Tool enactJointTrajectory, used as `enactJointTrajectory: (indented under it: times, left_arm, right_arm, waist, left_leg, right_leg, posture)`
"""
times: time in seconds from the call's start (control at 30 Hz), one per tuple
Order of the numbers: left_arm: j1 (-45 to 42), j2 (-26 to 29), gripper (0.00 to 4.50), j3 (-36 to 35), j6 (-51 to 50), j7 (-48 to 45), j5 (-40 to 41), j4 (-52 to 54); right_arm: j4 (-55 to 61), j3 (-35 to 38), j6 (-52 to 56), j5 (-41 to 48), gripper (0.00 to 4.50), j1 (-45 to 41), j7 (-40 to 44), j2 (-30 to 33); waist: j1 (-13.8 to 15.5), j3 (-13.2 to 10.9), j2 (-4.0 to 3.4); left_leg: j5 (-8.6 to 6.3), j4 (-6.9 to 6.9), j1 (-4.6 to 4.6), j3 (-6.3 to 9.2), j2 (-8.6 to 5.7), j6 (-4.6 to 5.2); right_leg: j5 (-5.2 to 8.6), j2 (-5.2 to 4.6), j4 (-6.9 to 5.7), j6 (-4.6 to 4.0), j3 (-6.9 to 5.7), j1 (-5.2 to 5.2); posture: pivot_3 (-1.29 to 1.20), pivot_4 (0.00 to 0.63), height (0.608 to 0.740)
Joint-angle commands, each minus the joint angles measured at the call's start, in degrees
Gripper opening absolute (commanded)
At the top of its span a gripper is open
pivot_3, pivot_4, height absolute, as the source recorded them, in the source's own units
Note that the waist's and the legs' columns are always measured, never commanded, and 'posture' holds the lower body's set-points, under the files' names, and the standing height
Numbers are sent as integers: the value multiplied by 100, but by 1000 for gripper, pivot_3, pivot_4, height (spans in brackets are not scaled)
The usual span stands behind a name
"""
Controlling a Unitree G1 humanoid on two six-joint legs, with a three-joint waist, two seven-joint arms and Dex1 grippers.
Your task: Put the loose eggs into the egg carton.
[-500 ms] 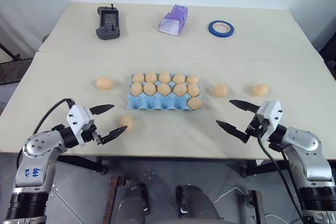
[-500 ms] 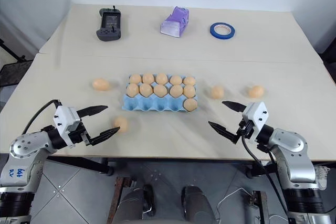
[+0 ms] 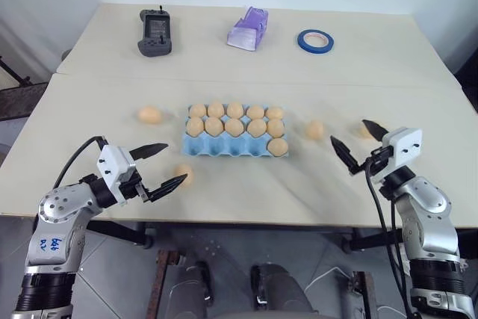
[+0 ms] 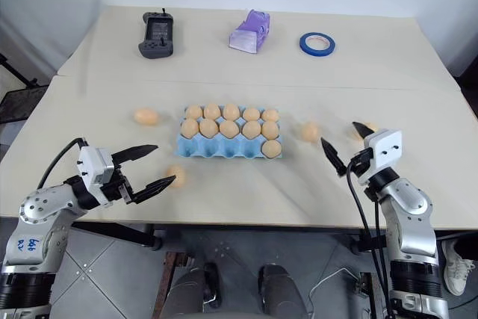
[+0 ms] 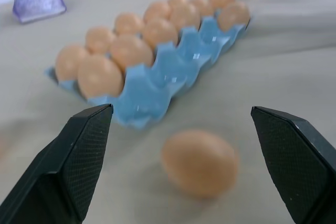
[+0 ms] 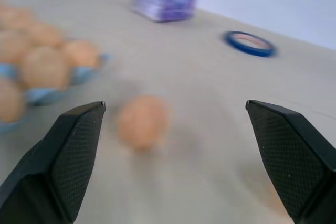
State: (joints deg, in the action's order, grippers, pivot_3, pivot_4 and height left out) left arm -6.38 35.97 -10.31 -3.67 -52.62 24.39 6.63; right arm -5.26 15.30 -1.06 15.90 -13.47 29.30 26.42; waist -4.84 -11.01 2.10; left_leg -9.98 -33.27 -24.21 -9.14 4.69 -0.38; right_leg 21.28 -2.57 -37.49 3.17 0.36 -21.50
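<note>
On the table: you have the egg carton (image 3: 234,137) sitting mid-table, back two rows full, front row holding one egg at its right end (four cups free).
Loose eggs: four remain on the table (image 3: 246,42) — one left of the carton (image 3: 149,115), one at its front-left corner (image 3: 183,175), one just right of it (image 3: 314,129), one further right (image 3: 365,131), partly hidden behind the right claw.
Why the left gripper (image 3: 160,167) is placed so: it reaches low and level toward the front-left egg, which lies between its fingers but apart from both, a straddle before closing, by my reading.
Left claw: spread wide, empty, touching nothing.
Why the right gripper (image 3: 358,143) is placed so: its wrist view puts the near-right egg (image 6: 143,121) ahead between the fingers, but you're likely lining up on the further-right one.
Right claw: spread wide, holding nothing.
Clutter: handheld controller (image 3: 154,33), lilac packet (image 3: 247,29), blue tape roll (image 3: 314,40) at the far edge, well clear.
</note>
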Motion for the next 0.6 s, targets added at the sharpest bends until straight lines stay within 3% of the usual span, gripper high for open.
enactJointTrajectory:
  times: [0.03, 0.4, 0.6]
  left_arm:
    - [-230, -108, 4488, 376, 129, -238, -6, 258]
    - [-549, -346, 4488, 1049, 159, -641, 3, 463]
    - [-441, -253, 4488, 935, 219, -627, -25, 457]
  right_arm:
    - [-542, 150, -41, -459, 4500, -499, -796, 54]
    - [-3352, 40, 302, -941, 4500, -2285, -1624, 261]
    - [-3769, -27, 440, -1077, 4500, -2466, -1849, 240]
  waist:
    - [-15, 0, 0]
    - [-10, -3, -5]
    - [-10, -3, -6]
  left_leg:
    - [0, 0, 1, -2, 0, 0]
    - [36, -6, 1, -11, 1, -3]
    - [36, -20, 0, -9, 2, -2]
  right_leg:
    - [0, 0, -1, 0, 1, 0]
    - [0, 15, -7, 4, 9, -4]
    - [-1, 15, -14, 5, 11, -3]
  posture:
    - [0, 150, 740]
    - [0, 150, 740]
    - [0, 150, 740]
